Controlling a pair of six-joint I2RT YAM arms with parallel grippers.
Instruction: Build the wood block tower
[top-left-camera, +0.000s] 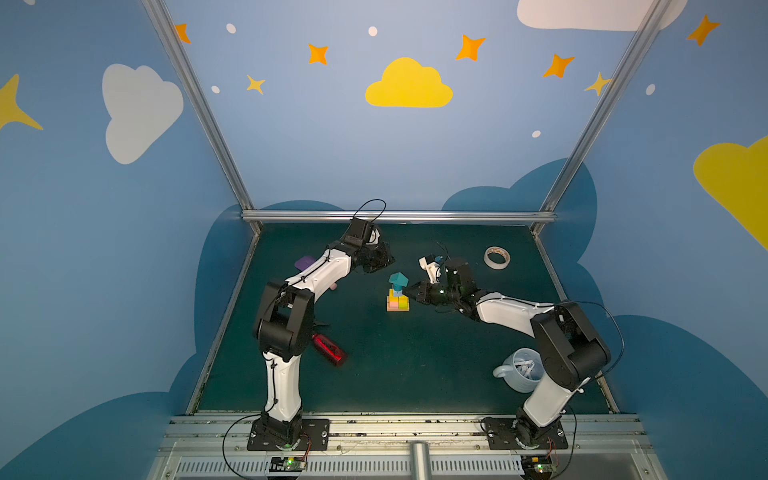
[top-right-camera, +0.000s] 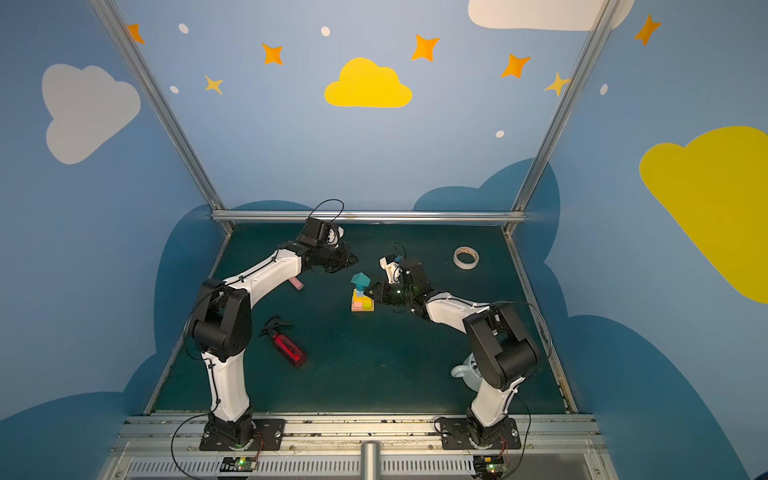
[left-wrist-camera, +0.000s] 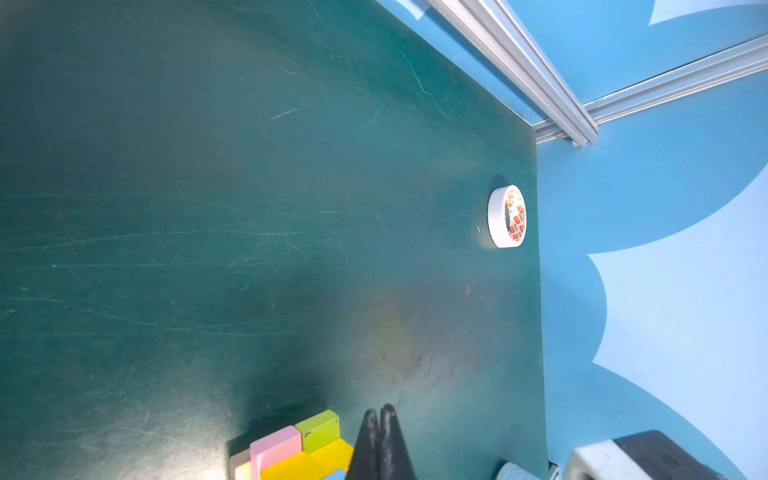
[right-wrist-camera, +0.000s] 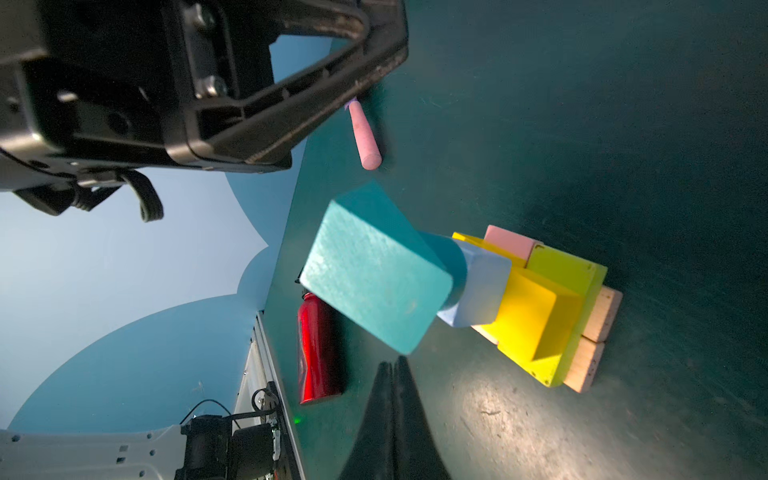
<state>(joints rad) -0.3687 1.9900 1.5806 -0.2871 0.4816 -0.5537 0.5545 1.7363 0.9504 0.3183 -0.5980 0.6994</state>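
The tower (top-left-camera: 398, 296) (top-right-camera: 362, 296) stands mid-table: tan bars (right-wrist-camera: 598, 328) at the base, pink slab (right-wrist-camera: 509, 241) and lime slab (right-wrist-camera: 561, 266), yellow cubes (right-wrist-camera: 536, 316), pale-blue cube (right-wrist-camera: 482, 291), teal cylinder (right-wrist-camera: 451, 266), and the teal house-shape (right-wrist-camera: 374, 270) on top. My right gripper (top-left-camera: 407, 291) (top-right-camera: 365, 293) (right-wrist-camera: 392, 361) is shut and empty, its tip just right of the stack at about mid-height. My left gripper (top-left-camera: 392, 262) (top-right-camera: 356, 261) (left-wrist-camera: 380, 409) is shut and empty, above and behind the tower to its left. The wrist view shows its tips beside the lime slab (left-wrist-camera: 318, 428).
A tape roll (top-left-camera: 496, 257) (left-wrist-camera: 507, 216) lies at the back right. A red bottle (top-left-camera: 329, 350) (right-wrist-camera: 316, 345) lies front left. A purple spatula (top-left-camera: 305, 262) with pink handle (right-wrist-camera: 364, 133) sits under the left arm. A pale mug (top-left-camera: 521, 370) stands by the right arm's base.
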